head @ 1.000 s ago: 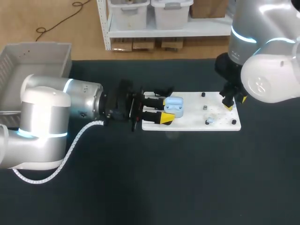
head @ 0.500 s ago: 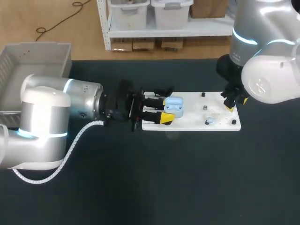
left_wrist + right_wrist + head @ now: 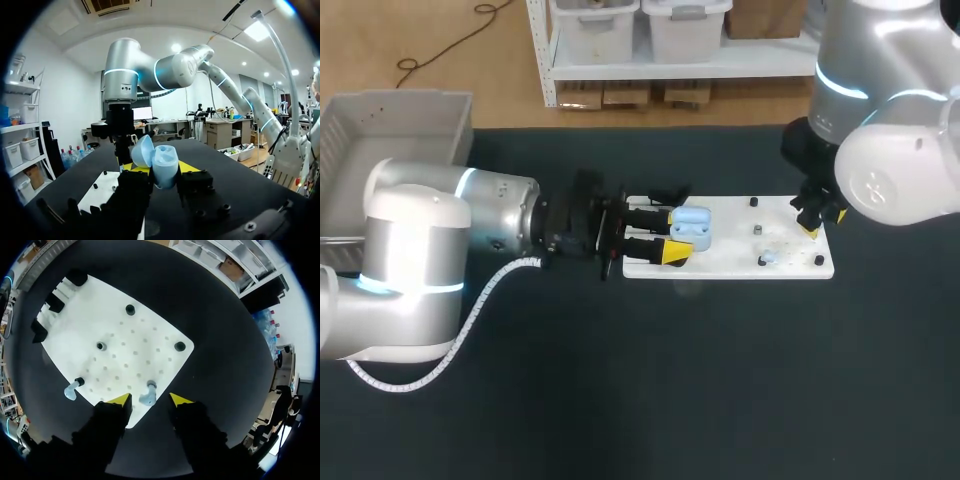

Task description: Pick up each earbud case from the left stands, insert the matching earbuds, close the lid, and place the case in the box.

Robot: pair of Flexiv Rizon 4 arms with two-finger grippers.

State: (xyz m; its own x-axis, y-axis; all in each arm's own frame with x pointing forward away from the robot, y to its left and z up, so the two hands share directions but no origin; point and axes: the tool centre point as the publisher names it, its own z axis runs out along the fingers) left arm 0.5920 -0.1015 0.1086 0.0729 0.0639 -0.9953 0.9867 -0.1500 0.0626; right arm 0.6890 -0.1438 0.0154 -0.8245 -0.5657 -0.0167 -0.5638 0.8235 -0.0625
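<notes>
My left jaws were closed on the open earbud case (image 3: 692,227), a yellow tip (image 3: 677,251) on each side of it. They held it at the left end of the white board (image 3: 730,265) with its lid tipped back. My right jaws stood apart above the board's right end, gripping nothing, with one earbud (image 3: 148,395) below the gap between the tips. Against a second before, my right arm (image 3: 895,170) had shifted very slightly to the right; my left had not moved. I counted one case and two earbuds, the second earbud (image 3: 71,389) on the same board. One grey box (image 3: 395,115) stood at the far left of the tabletop (image 3: 670,390).
</notes>
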